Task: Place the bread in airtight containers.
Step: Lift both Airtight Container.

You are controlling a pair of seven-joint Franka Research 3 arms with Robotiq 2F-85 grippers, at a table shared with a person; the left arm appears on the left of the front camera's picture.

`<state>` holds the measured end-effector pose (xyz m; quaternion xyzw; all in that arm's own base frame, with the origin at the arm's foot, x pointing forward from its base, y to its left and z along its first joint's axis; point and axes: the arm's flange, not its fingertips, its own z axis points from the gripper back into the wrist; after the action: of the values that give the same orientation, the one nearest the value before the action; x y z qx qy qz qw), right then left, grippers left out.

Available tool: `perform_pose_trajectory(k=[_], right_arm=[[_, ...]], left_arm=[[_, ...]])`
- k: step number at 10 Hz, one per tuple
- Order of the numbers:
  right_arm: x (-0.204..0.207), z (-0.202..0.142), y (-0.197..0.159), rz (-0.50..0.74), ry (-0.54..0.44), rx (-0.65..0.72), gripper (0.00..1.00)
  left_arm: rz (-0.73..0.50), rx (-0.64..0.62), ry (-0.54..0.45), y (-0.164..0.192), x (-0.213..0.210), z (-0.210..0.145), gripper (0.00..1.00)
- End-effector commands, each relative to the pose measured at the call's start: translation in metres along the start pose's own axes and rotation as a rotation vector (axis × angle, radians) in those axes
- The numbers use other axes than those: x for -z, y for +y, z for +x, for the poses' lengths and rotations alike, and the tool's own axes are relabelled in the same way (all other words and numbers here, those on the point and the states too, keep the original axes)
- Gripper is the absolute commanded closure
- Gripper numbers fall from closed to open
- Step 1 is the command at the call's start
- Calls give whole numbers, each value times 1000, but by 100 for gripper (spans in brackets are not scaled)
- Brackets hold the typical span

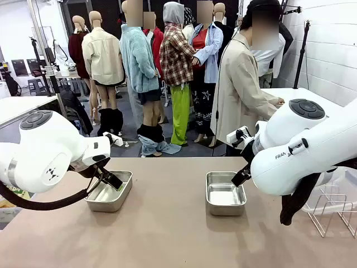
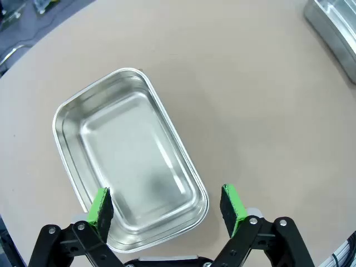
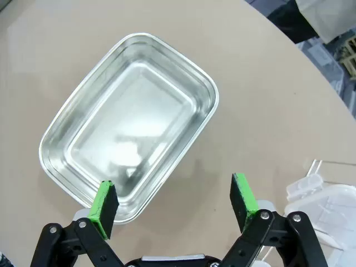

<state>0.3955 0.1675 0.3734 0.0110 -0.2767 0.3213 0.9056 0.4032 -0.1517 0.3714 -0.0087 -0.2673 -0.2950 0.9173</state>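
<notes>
Two airtight containers, both lidless and empty, stand on the tan table: the left tin (image 1: 110, 192) and the right tin (image 1: 225, 194). My left gripper (image 1: 113, 181) hovers over the left tin's near end. In the left wrist view it (image 2: 167, 207) is open, its green pads straddling the tin's (image 2: 128, 161) near corner. My right gripper (image 1: 241, 177) hangs over the right tin's right edge. Its wrist view shows it (image 3: 175, 203) open above the near rim of that tin (image 3: 130, 122). The bread is out of view.
A wire rack (image 1: 329, 209) stands at the table's right edge. A clear plastic lid (image 3: 322, 200) lies right of the right tin. A person (image 1: 245, 89) stands at the far side, turned to the right. The other tin's corner (image 2: 334, 22) shows in the left wrist view.
</notes>
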Motion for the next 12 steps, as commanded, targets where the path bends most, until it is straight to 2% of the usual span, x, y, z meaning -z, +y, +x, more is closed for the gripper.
perform_pose_trajectory(k=[1,10,11,12], right_arm=[[0,0,0,0,0,0,0],[0,0,0,0,0,0,0],[-9,16,1,4,-59,-16,0],[-25,31,3,-22,-97,-39,0]], left_arm=[[0,0,0,0,0,0,0],[0,0,0,0,0,0,0],[0,5,0,-2,0,0,0],[43,52,-44,0,-19,19,0]])
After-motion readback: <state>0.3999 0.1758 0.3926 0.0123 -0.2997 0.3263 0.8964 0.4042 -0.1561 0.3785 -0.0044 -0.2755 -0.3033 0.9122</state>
